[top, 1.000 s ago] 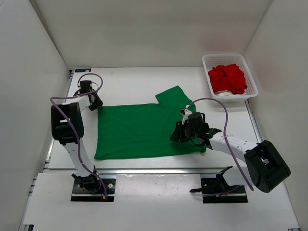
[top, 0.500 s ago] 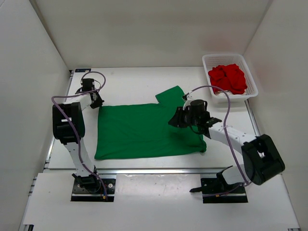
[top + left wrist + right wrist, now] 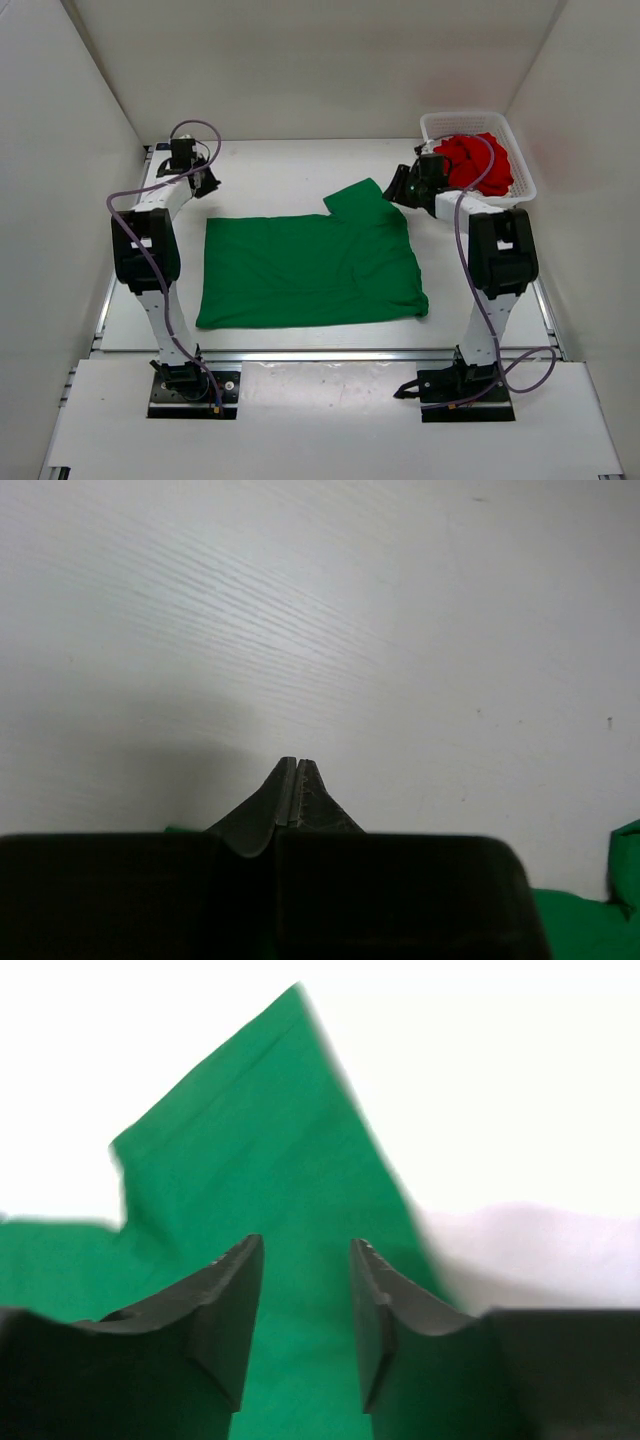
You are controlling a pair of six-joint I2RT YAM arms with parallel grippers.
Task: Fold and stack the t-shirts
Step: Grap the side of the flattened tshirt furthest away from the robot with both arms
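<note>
The bright green t-shirt (image 3: 310, 265) lies spread flat in the middle of the table, with one sleeve (image 3: 358, 197) pointing to the far right. My left gripper (image 3: 207, 184) (image 3: 297, 762) is shut on nothing, over bare table beyond the shirt's far left corner; a strip of green t-shirt (image 3: 585, 925) shows low in its view. My right gripper (image 3: 394, 192) (image 3: 305, 1245) hovers open at that sleeve's right edge, with the green cloth (image 3: 270, 1150) beneath its fingers. The red t-shirt (image 3: 475, 160) is bunched in the basket.
The white mesh basket (image 3: 465, 116) stands at the far right corner, just behind my right wrist. White walls enclose the table on the left, back and right. The table's near edge (image 3: 320, 352) runs just below the shirt's hem.
My left gripper has shut and drawn back from the shirt's far left corner. My right arm swung from the shirt's lower right up to the far sleeve, jaws opening wider.
</note>
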